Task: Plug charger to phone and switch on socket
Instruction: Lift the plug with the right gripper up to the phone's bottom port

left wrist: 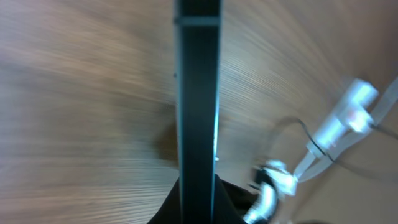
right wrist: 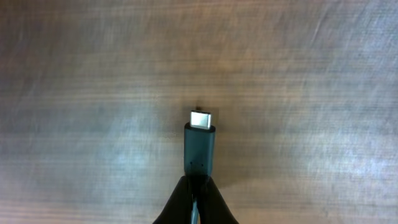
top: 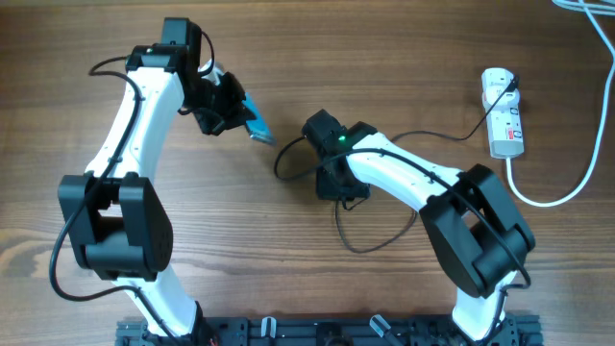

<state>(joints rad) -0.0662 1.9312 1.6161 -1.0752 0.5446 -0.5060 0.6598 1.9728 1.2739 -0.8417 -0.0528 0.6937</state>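
Observation:
My left gripper (top: 231, 113) is shut on the phone (top: 258, 126), which is lifted and tilted, its teal screen showing. In the left wrist view the phone (left wrist: 198, 93) stands edge-on as a dark bar rising from the gripper (left wrist: 198, 190). A short way to the phone's right, my right gripper (top: 313, 129) is shut on the charger (top: 360, 245), a thin black cable. In the right wrist view its plug (right wrist: 200, 146) sticks out past the gripper (right wrist: 200, 183), metal tip forward over bare wood. The socket (top: 504, 113) lies at the far right, and the cable runs to it.
A thick white cord (top: 577, 183) curves from the socket along the right edge. The black cable loops on the table below the right arm. A blurred white shape (left wrist: 342, 118) shows at the right of the left wrist view.

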